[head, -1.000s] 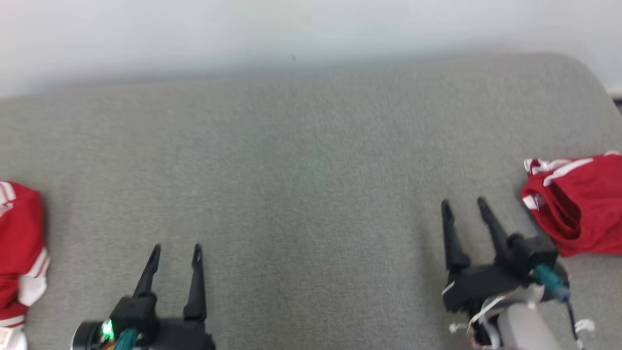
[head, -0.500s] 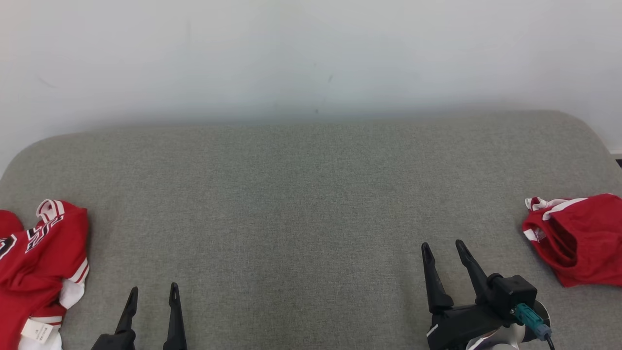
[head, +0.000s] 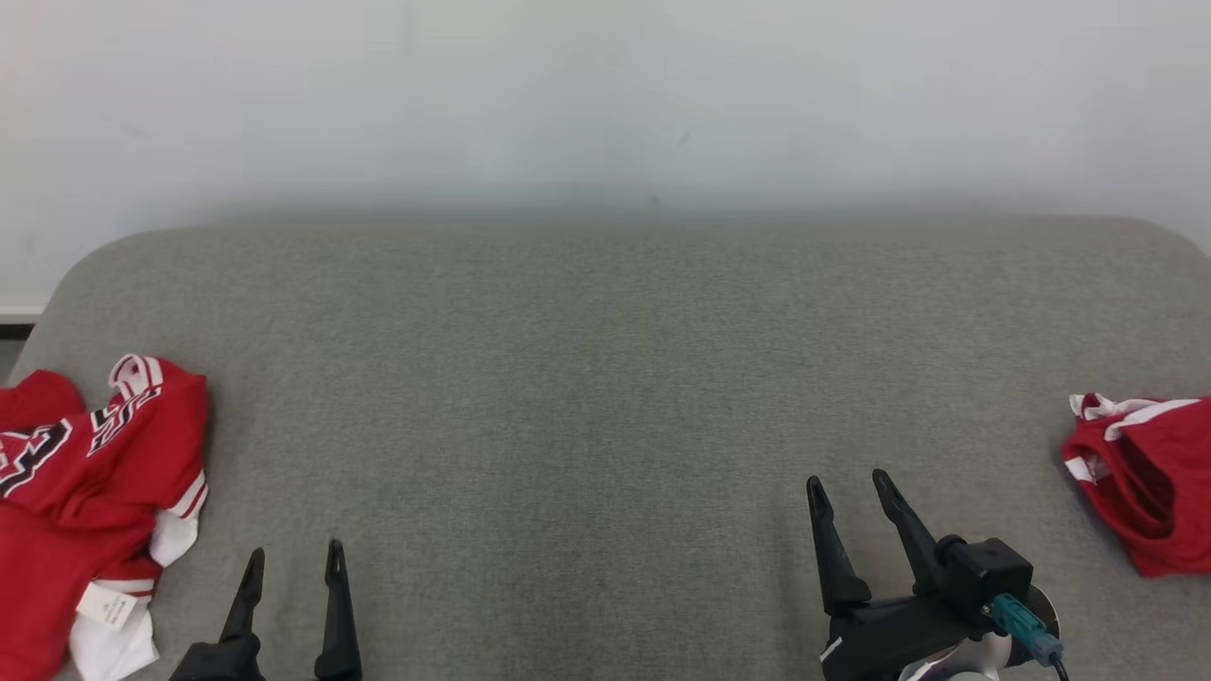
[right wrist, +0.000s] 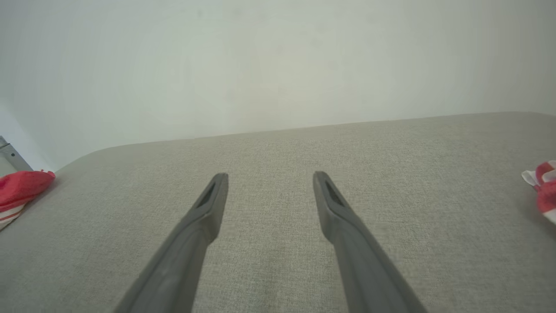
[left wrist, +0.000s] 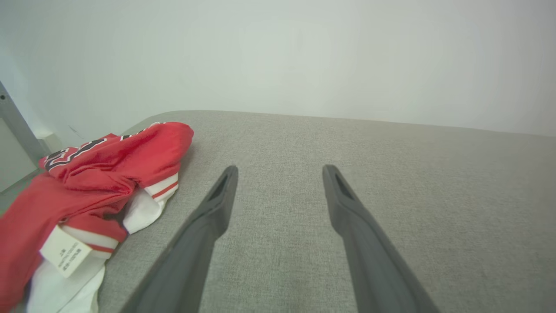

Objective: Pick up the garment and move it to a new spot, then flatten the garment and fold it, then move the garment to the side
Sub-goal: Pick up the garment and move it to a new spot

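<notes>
1. Bright, even, diffuse light fills every view, and the white wall point(head: 605, 95) reads faintly grey-green.
2. A soft shadow band runs where the wall meets the grey padded surface point(head: 605, 378).
3. The red garment point(head: 85, 473) throws a faint, soft-edged shadow on its right.
4. The wrist views bow the surface's far edge.
5. The fingers point(left wrist: 200, 243) of the left pincer point(left wrist: 280, 168) go soft toward the bottom edge.

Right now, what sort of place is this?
Likely indoors: a grey upholstered surface, perhaps a couch, against a plain white wall, a red jersey at its left end, a red garment at its right.
</notes>
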`<state>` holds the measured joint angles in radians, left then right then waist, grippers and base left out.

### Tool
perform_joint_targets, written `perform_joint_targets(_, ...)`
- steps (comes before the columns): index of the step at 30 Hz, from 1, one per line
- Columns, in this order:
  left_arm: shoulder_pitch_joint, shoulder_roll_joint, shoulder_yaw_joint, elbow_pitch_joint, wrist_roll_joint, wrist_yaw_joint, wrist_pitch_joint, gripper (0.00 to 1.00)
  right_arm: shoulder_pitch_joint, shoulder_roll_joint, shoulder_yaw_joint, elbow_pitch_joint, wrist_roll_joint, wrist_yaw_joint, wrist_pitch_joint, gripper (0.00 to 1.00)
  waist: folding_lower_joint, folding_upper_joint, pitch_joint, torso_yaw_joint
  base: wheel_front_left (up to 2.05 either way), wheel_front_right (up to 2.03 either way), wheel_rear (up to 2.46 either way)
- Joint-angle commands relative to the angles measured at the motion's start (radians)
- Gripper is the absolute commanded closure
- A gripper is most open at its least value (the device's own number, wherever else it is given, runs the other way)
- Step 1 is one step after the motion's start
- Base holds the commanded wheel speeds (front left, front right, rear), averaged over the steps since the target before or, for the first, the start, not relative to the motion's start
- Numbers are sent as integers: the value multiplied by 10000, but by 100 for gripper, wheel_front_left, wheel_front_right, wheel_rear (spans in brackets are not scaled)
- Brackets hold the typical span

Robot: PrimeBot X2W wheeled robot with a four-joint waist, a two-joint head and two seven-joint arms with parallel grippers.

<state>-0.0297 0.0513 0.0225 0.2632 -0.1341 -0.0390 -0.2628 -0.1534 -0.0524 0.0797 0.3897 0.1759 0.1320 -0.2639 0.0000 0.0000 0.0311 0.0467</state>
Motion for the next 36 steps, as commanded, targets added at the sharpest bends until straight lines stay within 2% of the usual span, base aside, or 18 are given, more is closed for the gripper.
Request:
perform_joint_targets(1,-84,-13,8,-43,-127,43,-28,0,34,26,30,-14,-30,-22,-1,0,0,0,142,466,0,0,0)
perform_joint_targets(15,293,-12,803,45,-60,111,-29,0,-72,24,1053,219,128,-22,-1,0,0,0,255,3194,0,0,0)
perform_joint_targets(25,765,-12,1615,129,-47,208,-29,0,-163,23,1719,436,203,-22,-1,0,0,0,181,4518,0,0,0)
perform_joint_targets(30,939,-14,1926,106,-97,163,-29,0,-190,23,1848,492,227,-23,-1,0,0,0,149,4542,0,0,0)
perform_joint_targets(36,762,-14,2022,181,-593,296,-28,0,-321,14,1778,623,-19,-23,1,0,0,0,426,4124,0,0,0)
